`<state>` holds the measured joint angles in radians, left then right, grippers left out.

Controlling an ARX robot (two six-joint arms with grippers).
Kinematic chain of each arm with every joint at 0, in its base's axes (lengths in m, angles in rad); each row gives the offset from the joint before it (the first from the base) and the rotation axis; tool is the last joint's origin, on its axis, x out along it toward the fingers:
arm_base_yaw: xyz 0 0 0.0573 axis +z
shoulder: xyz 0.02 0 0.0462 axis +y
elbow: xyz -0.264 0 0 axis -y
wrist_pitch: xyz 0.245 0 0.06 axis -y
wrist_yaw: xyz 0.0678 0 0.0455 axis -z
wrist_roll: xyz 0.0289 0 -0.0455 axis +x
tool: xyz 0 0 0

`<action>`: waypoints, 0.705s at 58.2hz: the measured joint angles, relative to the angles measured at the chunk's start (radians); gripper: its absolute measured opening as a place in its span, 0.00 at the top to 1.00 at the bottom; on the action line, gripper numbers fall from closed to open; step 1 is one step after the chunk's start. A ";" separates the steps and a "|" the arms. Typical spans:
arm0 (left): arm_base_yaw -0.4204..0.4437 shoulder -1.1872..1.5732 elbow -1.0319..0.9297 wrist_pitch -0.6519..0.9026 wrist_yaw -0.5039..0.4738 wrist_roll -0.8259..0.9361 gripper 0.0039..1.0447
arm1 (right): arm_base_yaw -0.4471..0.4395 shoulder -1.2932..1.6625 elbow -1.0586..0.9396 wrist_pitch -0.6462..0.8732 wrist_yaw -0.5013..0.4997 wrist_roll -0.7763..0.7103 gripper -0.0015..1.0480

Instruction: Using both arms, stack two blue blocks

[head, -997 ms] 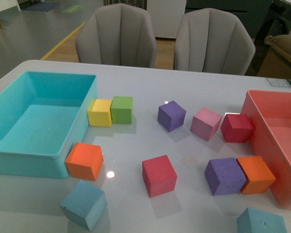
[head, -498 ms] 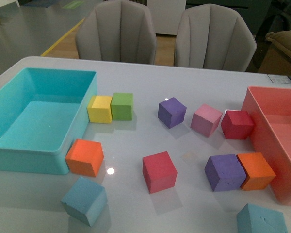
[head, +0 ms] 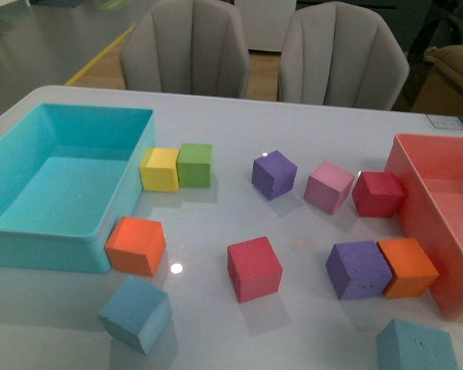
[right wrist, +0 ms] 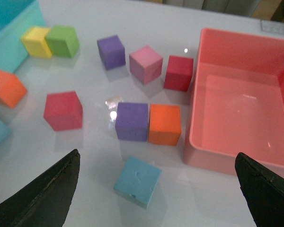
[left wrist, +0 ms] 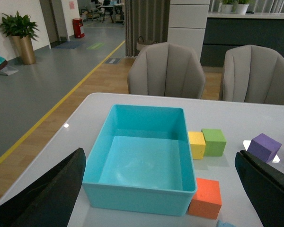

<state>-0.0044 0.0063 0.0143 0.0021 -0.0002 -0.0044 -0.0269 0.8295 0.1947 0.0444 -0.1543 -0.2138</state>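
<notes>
Right now it's the approach step, I'd say: nothing is gripped and the two blue blocks sit well apart at the near edge of the worktop (head: pixel 231 146). The left blue block (head: pixel 135 314) lies skewed just in front of the orange cube (head: pixel 136 245) by the turquoise bin (head: pixel 31 250). The right blue block (head: pixel 417 348) lies near the pink tray (head: pixel 447 301), w/ a purple cube (head: pixel 357 269) just beyond it.

The left pincer (left wrist: pixel 158 152) is spread wide and empty. Its view shows only a sliver of its block at the frame edge, so it isn't lined up. The right pincer (right wrist: pixel 156 153) is also spread wide and empty. Its block (right wrist: pixel 137 181) sits roughly between the fingers' lines but apart from both, untouched.

Next, prob.: each arm drops over its block, wrist turned to match the skewed faces, then closes. The left one needs more re-aiming first.
</notes>
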 joint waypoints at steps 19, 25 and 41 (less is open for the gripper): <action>0.000 0.000 0.000 0.000 0.000 0.000 0.08 | 0.107 0.778 0.124 0.217 0.167 0.084 0.09; 0.000 0.000 0.000 0.000 0.000 0.000 0.08 | 0.134 0.883 0.146 0.256 0.195 0.122 0.09; 0.000 0.000 0.000 0.000 0.000 0.000 0.08 | 0.162 1.014 0.225 0.267 0.193 0.245 0.09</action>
<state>-0.0044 0.0063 0.0143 0.0021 0.0002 -0.0044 0.1352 1.8439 0.4202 0.3111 0.0391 0.0311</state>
